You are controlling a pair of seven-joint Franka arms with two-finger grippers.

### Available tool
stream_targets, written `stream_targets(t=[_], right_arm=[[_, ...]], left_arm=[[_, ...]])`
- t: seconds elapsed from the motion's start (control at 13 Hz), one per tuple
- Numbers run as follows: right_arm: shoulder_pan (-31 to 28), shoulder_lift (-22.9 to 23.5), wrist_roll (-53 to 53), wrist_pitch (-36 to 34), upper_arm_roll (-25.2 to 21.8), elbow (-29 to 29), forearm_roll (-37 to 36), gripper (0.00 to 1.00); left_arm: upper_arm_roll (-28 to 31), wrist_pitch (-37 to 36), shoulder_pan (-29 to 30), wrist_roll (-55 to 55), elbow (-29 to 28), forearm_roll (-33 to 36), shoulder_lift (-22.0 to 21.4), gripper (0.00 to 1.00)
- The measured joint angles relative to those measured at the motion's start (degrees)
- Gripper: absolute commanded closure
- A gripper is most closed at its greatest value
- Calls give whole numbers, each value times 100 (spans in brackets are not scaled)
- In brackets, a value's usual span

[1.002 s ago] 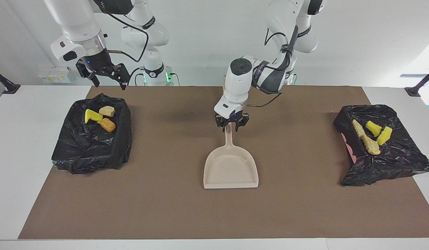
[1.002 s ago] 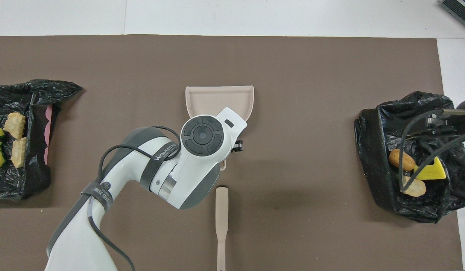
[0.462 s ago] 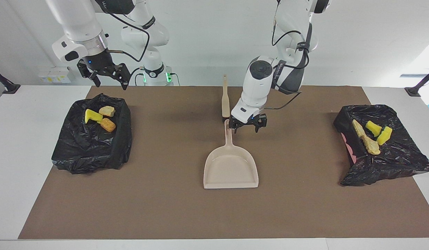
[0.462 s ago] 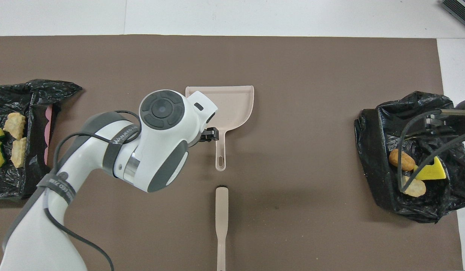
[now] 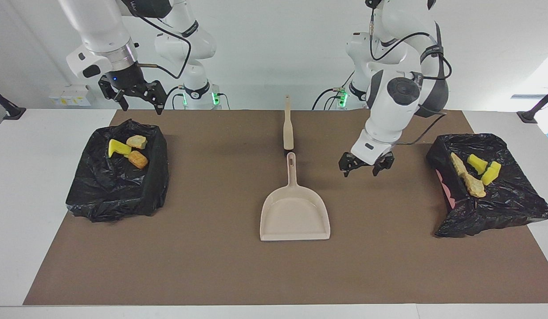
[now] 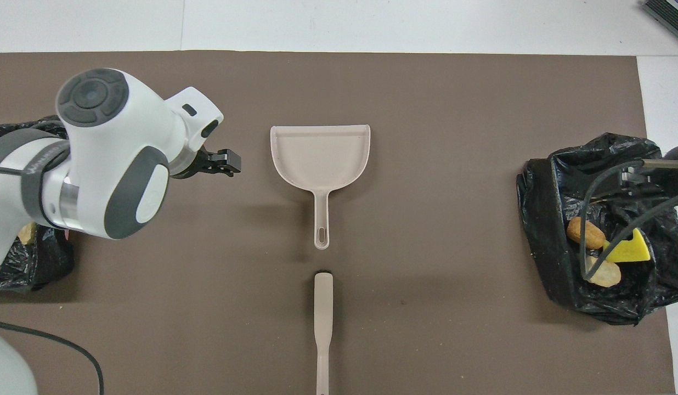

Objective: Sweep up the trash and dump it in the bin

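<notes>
All seven trash (image 5: 138,159) pieces appear binned: three in the nine-o'clock bin (image 5: 105,199) of the facing view and four in the three-o'clock bin (image 5: 500,208), so the job looks done. The dustpan (image 5: 295,217) lies empty mid-table. The left tool (image 5: 366,164), spread and empty, hangs over open mat at the dustpan's two o'clock; the right tool (image 5: 134,95), also spread, hangs over the nine-o'clock bin's twelve-o'clock rim.

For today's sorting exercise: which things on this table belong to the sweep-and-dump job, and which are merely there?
Belong to the job:
- trash pieces
- two black-lined bins
- dustpan
- brush handle
- left gripper, open, over the mat
- right gripper, open, waiting

Merely there:
- brown mat
</notes>
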Motion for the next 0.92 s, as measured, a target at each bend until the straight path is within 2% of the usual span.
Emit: stream_targets(t=[0.46, 0.92], right_arm=[[0, -2, 0, 0, 0, 0, 0, 0], [0, -2, 0, 0, 0, 0, 0, 0]], left_arm=[[8, -779, 931, 1143, 182, -1, -318, 0], [53, -1141, 1738, 2154, 241, -1, -564, 0]])
